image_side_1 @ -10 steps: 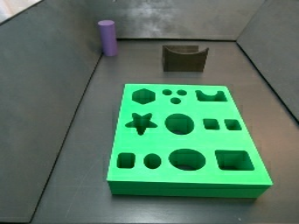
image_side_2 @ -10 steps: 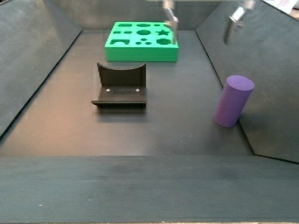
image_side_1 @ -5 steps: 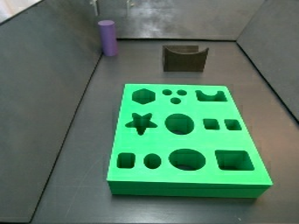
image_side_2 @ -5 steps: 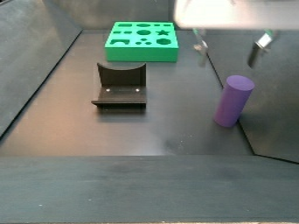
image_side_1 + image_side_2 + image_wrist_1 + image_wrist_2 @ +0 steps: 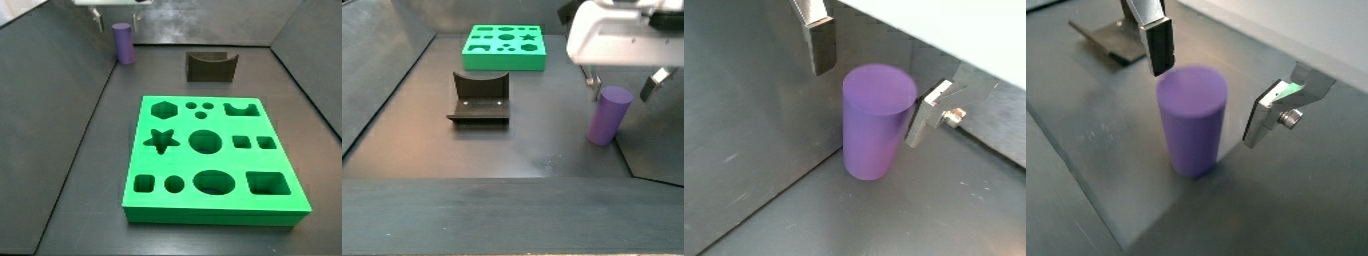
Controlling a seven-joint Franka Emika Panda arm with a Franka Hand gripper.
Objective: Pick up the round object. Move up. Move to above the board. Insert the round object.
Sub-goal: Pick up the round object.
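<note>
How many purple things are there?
1. The only one is the purple peg, standing upright by the wall, away from the green board. The gripper hangs over it, one of its fingers on each side.

Side views: opposite bench ends, high, far | wrist views: close, angled down past gripper [image 5: 871, 60] | shared: round object [image 5: 123, 43]

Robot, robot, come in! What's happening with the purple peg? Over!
Gripper open above the purple peg, one finger each side, not gripping. Peg upright on floor, by wall. Green board waiting; nothing between.
</note>
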